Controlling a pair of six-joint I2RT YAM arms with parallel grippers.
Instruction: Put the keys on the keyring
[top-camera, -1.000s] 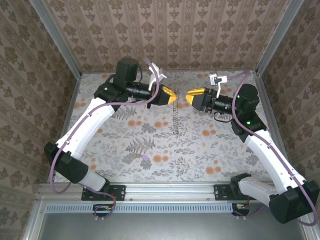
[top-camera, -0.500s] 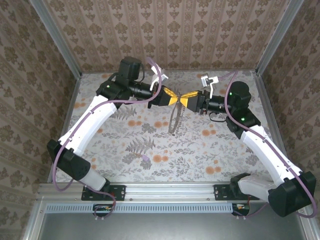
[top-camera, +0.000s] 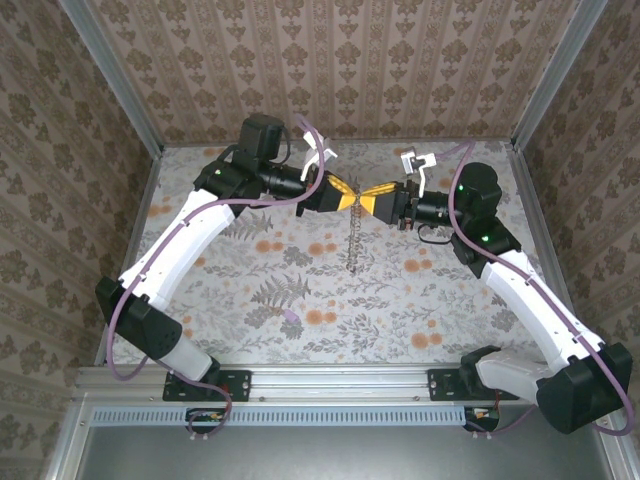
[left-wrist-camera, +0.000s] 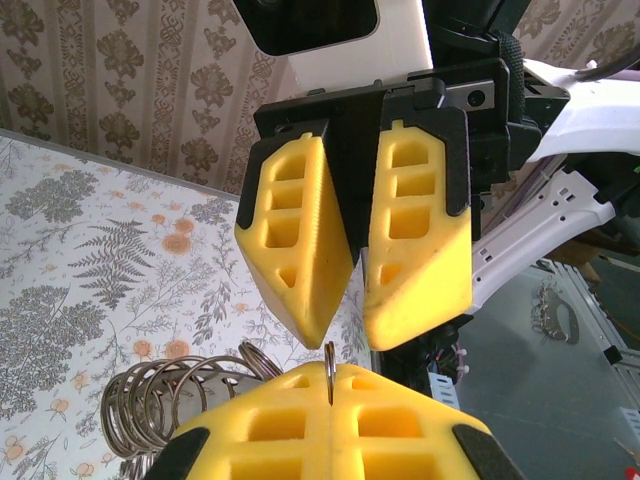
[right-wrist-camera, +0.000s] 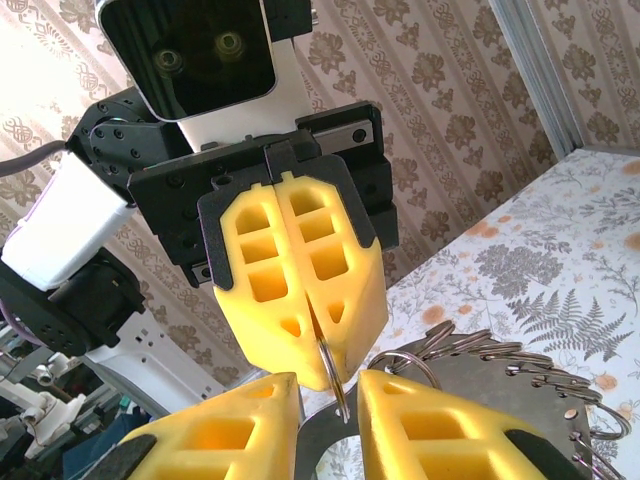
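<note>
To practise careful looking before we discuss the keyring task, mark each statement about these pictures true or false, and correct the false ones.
1. The left gripper is shut on a thin metal ring. True.
2. The right gripper has its jaws pressed tight together. False: a gap shows between them, and the ring's edge sits in that gap.
3. The two grippers meet tip to tip above a floral-patterned table. True.
4. The chain of keys lies in the table's far left corner. False: it trails from under the grippers, near mid-table.
5. The right gripper points away from the left one. False: they face each other.
</note>
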